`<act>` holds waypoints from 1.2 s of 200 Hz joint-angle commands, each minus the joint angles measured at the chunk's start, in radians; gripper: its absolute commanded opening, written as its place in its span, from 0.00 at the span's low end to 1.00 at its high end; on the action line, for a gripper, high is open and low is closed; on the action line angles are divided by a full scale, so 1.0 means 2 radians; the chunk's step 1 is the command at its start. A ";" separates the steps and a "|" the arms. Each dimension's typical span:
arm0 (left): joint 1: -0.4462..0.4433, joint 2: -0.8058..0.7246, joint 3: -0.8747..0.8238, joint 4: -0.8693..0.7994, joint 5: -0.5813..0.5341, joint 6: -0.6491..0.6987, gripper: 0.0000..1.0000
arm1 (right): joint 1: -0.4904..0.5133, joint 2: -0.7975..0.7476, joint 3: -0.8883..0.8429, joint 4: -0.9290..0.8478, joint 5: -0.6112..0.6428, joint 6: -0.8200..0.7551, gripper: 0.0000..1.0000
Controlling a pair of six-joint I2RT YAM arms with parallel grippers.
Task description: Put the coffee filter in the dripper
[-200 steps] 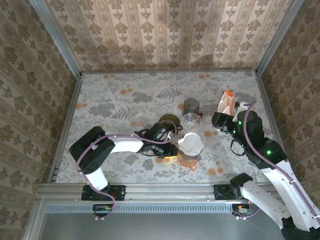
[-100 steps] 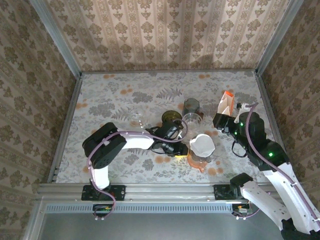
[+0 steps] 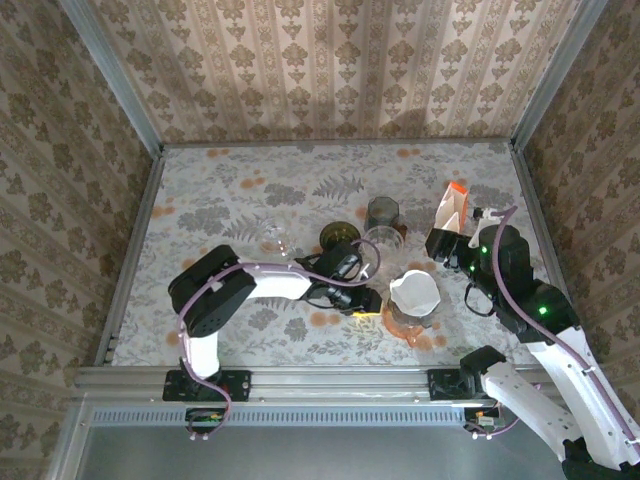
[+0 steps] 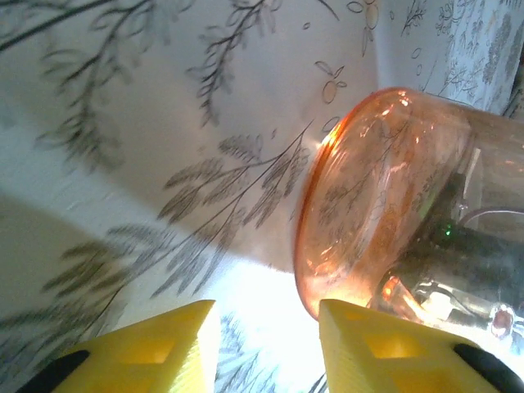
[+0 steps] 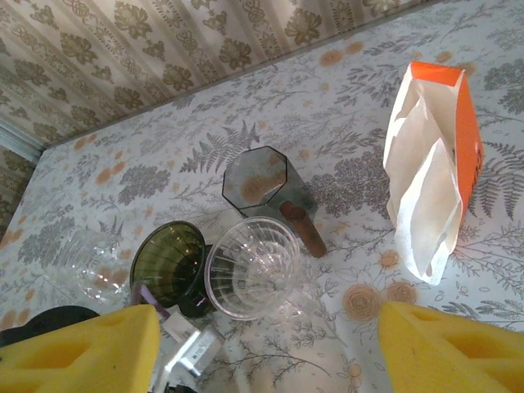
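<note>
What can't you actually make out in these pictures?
- Left wrist view: orange dripper is blurred and cut off at the right edge; its inside is hidden.
- Top view: whether the white filter sits fully down in it, too small.
- Right wrist view: dark thing at the bottom left, partly behind a yellow finger.

left hand [image 4: 262, 348] slightly parted, right hand [image 5: 266, 350] spread wide

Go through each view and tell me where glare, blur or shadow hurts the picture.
Left wrist: white glare blows out the table between the left fingers, and the orange dripper carries bright highlights. Right wrist: the scene is sharp and evenly lit, but the right fingers blur. Top external: even light, with a faint shadow on the back wall.
</note>
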 commanded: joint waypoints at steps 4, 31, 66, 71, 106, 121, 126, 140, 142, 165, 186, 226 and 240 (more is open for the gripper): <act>0.014 -0.066 -0.020 -0.003 -0.017 0.017 0.44 | -0.003 0.013 0.015 0.008 -0.029 -0.006 0.74; 0.022 -0.147 -0.026 -0.036 -0.045 0.045 0.53 | -0.003 0.049 0.028 0.034 -0.081 -0.011 0.75; 0.028 -0.291 -0.038 -0.131 -0.140 0.092 0.71 | 0.030 0.132 0.055 0.063 -0.122 -0.016 0.75; 0.032 -0.314 -0.043 -0.146 -0.154 0.096 0.74 | 0.043 0.147 0.062 0.065 -0.119 -0.019 0.75; 0.108 -0.472 -0.094 -0.220 -0.201 0.104 0.92 | 0.152 0.274 0.142 0.059 -0.086 -0.051 0.76; 0.147 -0.526 -0.107 -0.250 -0.204 0.109 1.00 | 0.186 0.332 0.177 0.056 -0.085 -0.059 0.76; 0.159 -0.541 -0.110 -0.259 -0.204 0.113 1.00 | 0.196 0.350 0.189 0.055 -0.086 -0.060 0.76; 0.187 -0.577 -0.113 -0.284 -0.208 0.120 1.00 | 0.221 0.410 0.221 0.053 -0.084 -0.064 0.76; 0.190 -0.582 -0.113 -0.286 -0.209 0.121 1.00 | 0.224 0.418 0.225 0.053 -0.085 -0.064 0.76; 0.226 -0.617 -0.116 -0.307 -0.197 0.135 1.00 | 0.248 0.507 0.280 0.050 -0.087 -0.067 0.77; 0.245 -0.632 -0.114 -0.325 -0.194 0.143 1.00 | 0.255 0.581 0.330 0.039 -0.064 -0.063 0.75; 0.263 -0.652 -0.104 -0.354 -0.197 0.162 0.98 | 0.252 0.678 0.420 0.006 -0.045 -0.081 0.71; 0.266 -0.650 -0.102 -0.354 -0.191 0.166 0.98 | 0.250 0.705 0.447 -0.009 -0.039 -0.084 0.69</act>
